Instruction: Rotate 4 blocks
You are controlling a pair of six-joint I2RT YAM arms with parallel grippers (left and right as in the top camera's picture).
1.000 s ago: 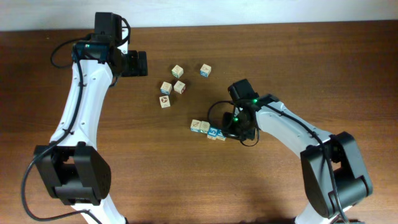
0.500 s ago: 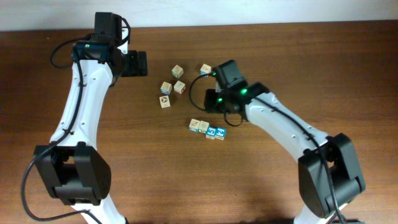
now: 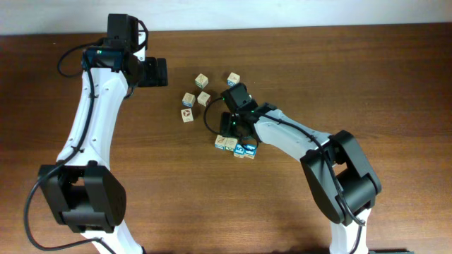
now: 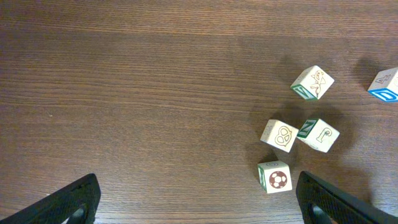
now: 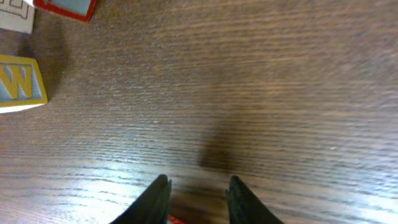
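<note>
Right gripper (image 5: 198, 180) hovers over the row of four blocks (image 3: 222, 142) mid-table (image 3: 162, 204), jaws a narrow crack apart, nothing in them. I'd centre on one block, drop straight, then twist. Left gripper (image 4: 196, 180) gapes wide, empty.

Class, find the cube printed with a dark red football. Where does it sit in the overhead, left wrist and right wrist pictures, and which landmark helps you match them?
Overhead: the football cube is the lowest, leftmost one of the loose cluster, above the picture's centre.
Left wrist: the same cube sits lower right, below its neighbours.
Right wrist: not in it.
Landmark: the blue-edged cube, upper right of the cluster in the overhead and left wrist views.
</note>
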